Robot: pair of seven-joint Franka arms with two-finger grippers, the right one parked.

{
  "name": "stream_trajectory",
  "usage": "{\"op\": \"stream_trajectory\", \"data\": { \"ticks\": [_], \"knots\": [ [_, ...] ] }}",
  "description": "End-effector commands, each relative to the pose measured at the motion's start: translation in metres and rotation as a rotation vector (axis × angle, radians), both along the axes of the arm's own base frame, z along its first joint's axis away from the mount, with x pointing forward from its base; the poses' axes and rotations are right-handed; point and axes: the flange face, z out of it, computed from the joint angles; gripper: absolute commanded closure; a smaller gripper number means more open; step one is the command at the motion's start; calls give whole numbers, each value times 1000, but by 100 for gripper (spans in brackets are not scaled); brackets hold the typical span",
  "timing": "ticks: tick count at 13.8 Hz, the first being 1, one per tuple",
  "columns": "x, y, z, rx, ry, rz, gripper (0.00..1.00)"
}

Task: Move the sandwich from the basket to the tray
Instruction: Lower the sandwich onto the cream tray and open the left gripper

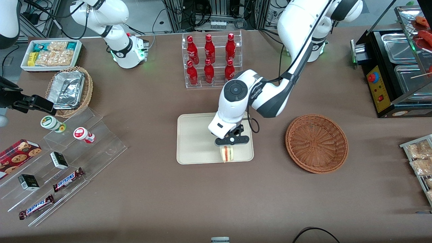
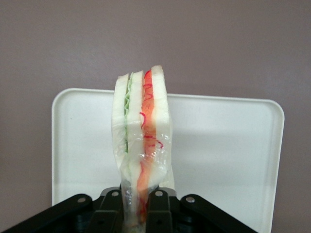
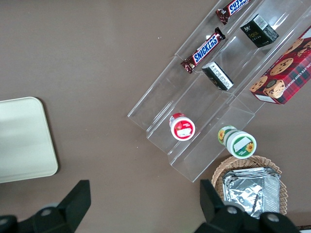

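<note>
My left gripper (image 1: 230,143) is shut on the sandwich (image 1: 227,154), a plastic-wrapped wedge of white bread with green and red-orange filling. It holds the sandwich over the edge of the cream tray (image 1: 195,138) nearest the front camera. In the left wrist view the sandwich (image 2: 142,131) stands pinched between the black fingers (image 2: 160,206), with the tray (image 2: 223,145) beneath it. The reddish-brown wicker basket (image 1: 316,143) sits empty beside the tray, toward the working arm's end of the table.
A clear rack of red bottles (image 1: 211,59) stands farther from the front camera than the tray. A clear stepped display (image 1: 67,162) with snacks, a tan basket of foil trays (image 1: 69,90) and a white snack box (image 1: 51,54) lie toward the parked arm's end. A black food warmer (image 1: 398,71) stands at the working arm's end.
</note>
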Motion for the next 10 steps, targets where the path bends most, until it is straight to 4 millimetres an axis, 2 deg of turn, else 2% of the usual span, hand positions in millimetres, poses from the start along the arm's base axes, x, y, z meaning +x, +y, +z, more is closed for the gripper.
{"op": "stream_trajectory", "data": {
  "ticks": [1, 5, 10],
  "knots": [
    [-17, -27, -11, 27, -17, -74, 100],
    [-54, -49, -36, 65, 19, -145, 100],
    [-65, -52, -66, 97, 54, -161, 100]
  ]
}}
